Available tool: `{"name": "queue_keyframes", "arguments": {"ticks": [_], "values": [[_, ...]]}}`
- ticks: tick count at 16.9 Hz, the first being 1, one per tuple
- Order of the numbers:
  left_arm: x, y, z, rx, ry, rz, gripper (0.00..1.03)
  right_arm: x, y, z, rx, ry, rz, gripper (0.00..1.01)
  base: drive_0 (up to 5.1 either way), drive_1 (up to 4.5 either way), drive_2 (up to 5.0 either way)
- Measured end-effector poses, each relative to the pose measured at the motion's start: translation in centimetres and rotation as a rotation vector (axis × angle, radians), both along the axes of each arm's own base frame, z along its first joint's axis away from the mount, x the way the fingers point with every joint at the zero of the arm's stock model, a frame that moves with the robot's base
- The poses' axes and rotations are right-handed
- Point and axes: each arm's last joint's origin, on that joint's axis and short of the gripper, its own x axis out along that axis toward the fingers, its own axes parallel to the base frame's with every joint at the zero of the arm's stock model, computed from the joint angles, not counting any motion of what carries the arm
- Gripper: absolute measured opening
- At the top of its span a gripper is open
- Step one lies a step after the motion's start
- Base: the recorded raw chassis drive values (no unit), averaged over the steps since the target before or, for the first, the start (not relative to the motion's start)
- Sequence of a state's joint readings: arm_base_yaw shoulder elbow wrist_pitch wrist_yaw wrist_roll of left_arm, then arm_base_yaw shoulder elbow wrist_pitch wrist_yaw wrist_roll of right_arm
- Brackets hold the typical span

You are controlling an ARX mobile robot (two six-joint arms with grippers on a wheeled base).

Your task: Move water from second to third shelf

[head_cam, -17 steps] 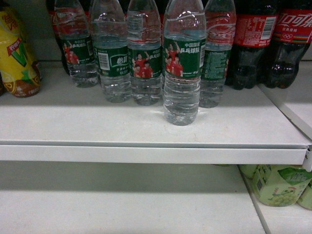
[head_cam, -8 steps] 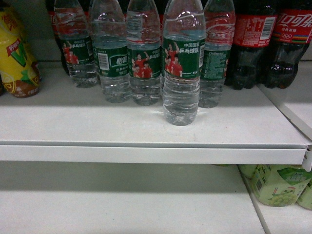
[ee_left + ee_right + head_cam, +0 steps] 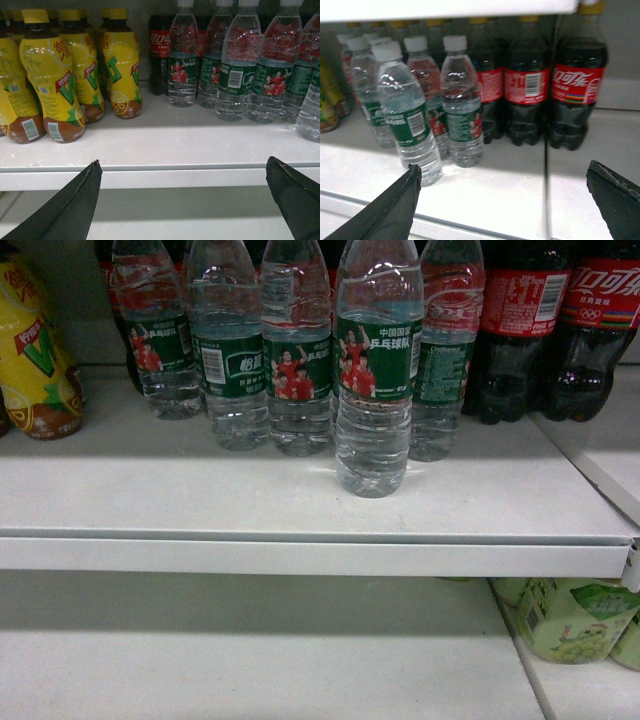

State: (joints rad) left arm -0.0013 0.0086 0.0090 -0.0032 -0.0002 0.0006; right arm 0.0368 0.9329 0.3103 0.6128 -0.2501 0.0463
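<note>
Several water bottles with green labels stand in a cluster on the white shelf (image 3: pixel 200 490). One water bottle (image 3: pixel 375 390) stands forward of the others, closest to the shelf's front edge. It shows at the far right of the left wrist view (image 3: pixel 311 107) and at the left of the right wrist view (image 3: pixel 407 117). My left gripper (image 3: pixel 182 165) is open and empty, in front of the shelf's lip and left of the bottles. My right gripper (image 3: pixel 503 170) is open and empty, short of the shelf and right of the front bottle. Neither gripper shows in the head view.
Dark cola bottles (image 3: pixel 520 330) with red labels stand right of the water, on both sides of a thin divider (image 3: pixel 546 165). Yellow tea bottles (image 3: pixel 50 80) stand to the left. A lower shelf (image 3: pixel 250 660) lies beneath, with pale green bottles (image 3: pixel 575 620) at its right.
</note>
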Motion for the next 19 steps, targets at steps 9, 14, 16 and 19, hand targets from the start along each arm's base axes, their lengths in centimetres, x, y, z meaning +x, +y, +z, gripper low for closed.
{"name": "queue_keyframes", "arguments": {"ticks": [9,14,16,19], "values": [[0.0,0.0,0.0,0.000,0.000,0.000,0.98,4.8,11.2,-4.8,-0.070,0.158,0.245,0.98,0.0,0.00,0.0],[0.0,0.0,0.0,0.000,0.000,0.000,0.98,7.3,13.4,-4.4,-0.030,0.215,0.222,0.98,0.0,0.00,0.0],[0.0,0.0,0.0,0.000,0.000,0.000,0.98,8.1,13.7,-4.1,-0.010,0.235,0.215,0.98,0.0,0.00,0.0],[0.0,0.0,0.0,0.000,0.000,0.000,0.98,10.3,14.5,-2.9,0.015,0.263,0.162,0.98,0.0,0.00,0.0]]}}
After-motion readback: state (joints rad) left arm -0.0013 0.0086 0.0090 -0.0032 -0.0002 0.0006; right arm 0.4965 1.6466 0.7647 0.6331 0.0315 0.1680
